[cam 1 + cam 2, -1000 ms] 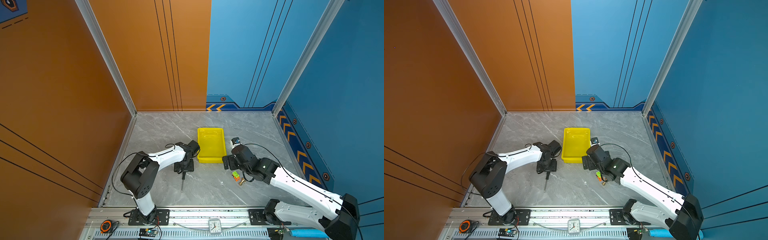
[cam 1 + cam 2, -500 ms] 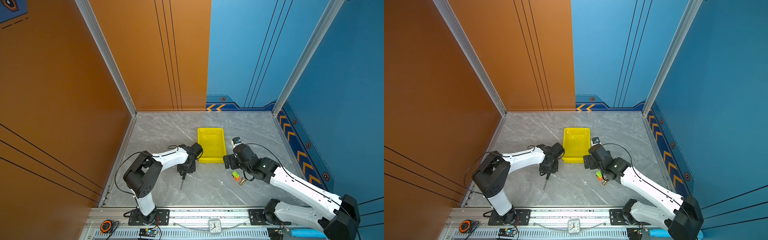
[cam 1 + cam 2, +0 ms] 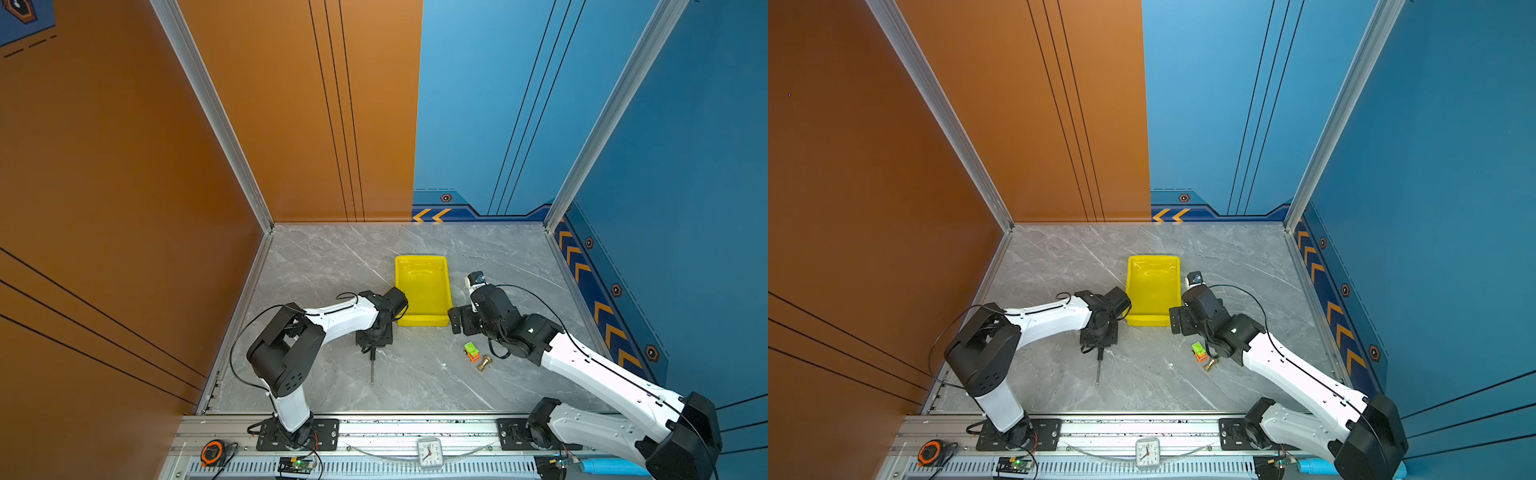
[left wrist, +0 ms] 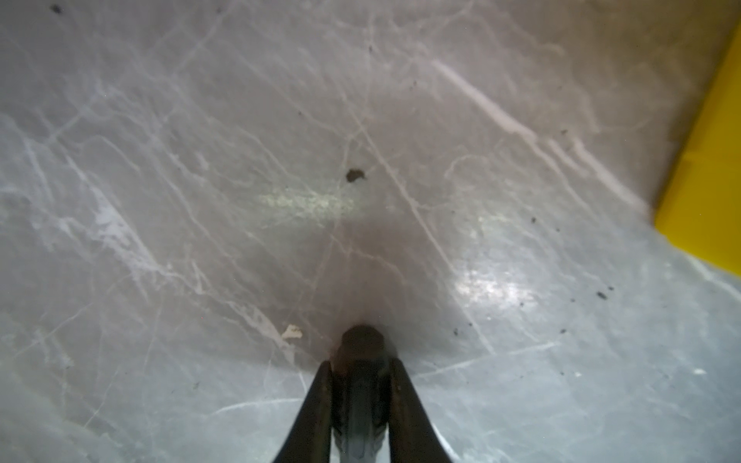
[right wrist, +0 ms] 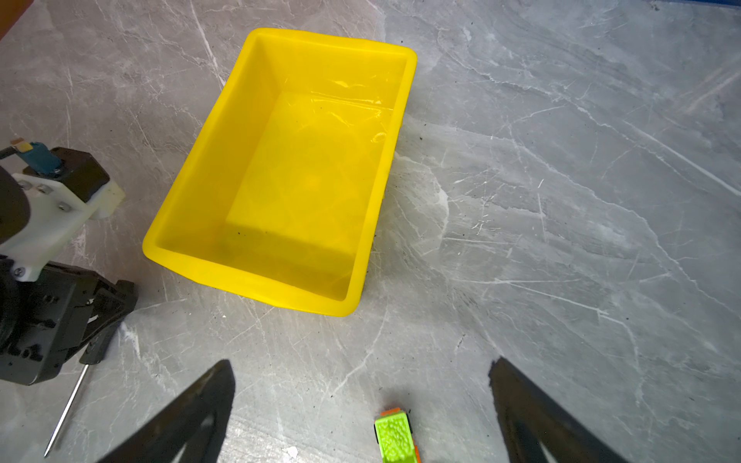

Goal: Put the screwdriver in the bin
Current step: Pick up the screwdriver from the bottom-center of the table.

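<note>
In both top views the left claw (image 3: pixel 372 347) is down on the surface (image 3: pixel 324 270), closed on the black handle of the screwdriver (image 3: pixel 372 371). The screwdriver lies flat, its thin shaft pointing toward the robot's base. The bin (image 3: pixel 420 258) sits just beyond, with one near corner beside the left wrist. The right claw (image 3: pixel 456 321) hovers at the other near corner, with a toy car (image 3: pixel 471 351) and a brass fitting (image 3: pixel 483 364) close by.

In the left wrist view the claw (image 4: pixel 361 362) is narrow, its fingers pressed on either side of the screwdriver (image 4: pixel 363 344). The hold looks centred, so the step in hand is the lift. It would be best to rise straight up until the shaft tip is off the surface, keeping the tool level so it cannot pivot in the grip.

In the right wrist view the right claw (image 5: pixel 361 362) stands wide and empty. The bin (image 5: pixel 248 286) is bare inside, with plenty of room for the tool laid lengthwise. Its near rim is the edge to clear, and the trailing shaft should pass above it. The right claw crowds one corner, so the side of the bin nearer the left arm looks like the freer way in.
</note>
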Controlling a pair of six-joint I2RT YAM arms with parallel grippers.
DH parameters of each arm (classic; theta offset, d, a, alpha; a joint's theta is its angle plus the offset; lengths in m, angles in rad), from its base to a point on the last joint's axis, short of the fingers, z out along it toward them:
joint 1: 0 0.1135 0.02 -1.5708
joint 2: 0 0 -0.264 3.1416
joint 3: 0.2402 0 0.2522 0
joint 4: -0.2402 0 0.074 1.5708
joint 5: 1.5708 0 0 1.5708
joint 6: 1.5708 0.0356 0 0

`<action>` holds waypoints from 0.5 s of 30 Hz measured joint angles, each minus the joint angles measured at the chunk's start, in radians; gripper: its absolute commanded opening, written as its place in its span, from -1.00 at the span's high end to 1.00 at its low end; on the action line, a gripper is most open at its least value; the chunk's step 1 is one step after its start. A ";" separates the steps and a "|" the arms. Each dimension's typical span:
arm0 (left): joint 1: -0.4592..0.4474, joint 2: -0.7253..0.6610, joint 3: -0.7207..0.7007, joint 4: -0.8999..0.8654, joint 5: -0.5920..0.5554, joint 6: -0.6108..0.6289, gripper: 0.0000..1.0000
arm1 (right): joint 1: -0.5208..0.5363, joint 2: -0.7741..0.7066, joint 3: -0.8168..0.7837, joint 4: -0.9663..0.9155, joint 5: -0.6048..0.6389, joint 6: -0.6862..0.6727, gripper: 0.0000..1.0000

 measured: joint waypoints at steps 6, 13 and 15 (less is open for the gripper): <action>0.005 -0.050 0.051 -0.065 -0.014 0.017 0.91 | -0.003 -0.016 -0.006 0.033 -0.026 -0.019 -1.00; 0.034 -0.054 0.237 -0.118 -0.026 0.061 0.91 | -0.003 -0.031 -0.006 0.066 -0.068 -0.071 -0.99; 0.047 -0.054 0.291 -0.126 -0.026 0.071 0.92 | -0.003 -0.039 -0.006 0.075 -0.076 -0.090 -0.99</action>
